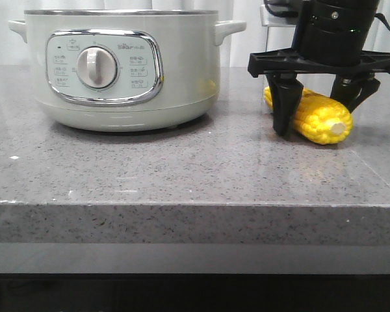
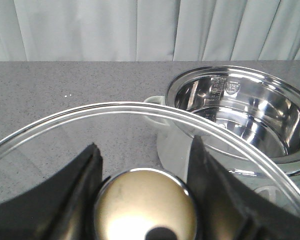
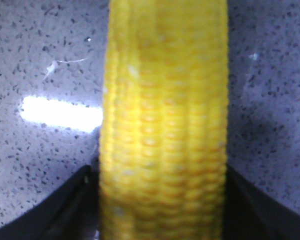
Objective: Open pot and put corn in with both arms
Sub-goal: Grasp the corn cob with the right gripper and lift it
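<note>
So over on the left of the front view we've got the pot (image 1: 120, 68) sitting on the grey speckled counter (image 1: 182, 175), dial (image 1: 96, 67) facing us, lid already off. In the left wrist view we can see right into its shiny steel bowl at the upper right of the frame. The left gripper (image 2: 145, 200) is clamped on the round metal knob (image 2: 146, 207) of the glass lid (image 2: 115, 125), which fills the lower half of that frame, held off to the side of the pot. Moving right in the front view, the corn (image 1: 318, 117) lies on the counter, well clear of the pot, pale stub end pointing toward us. The right gripper (image 1: 318, 107) straddles it, one finger on each side. In the close-up its fingers look pressed against the cob, which is still down on the stone.
</note>
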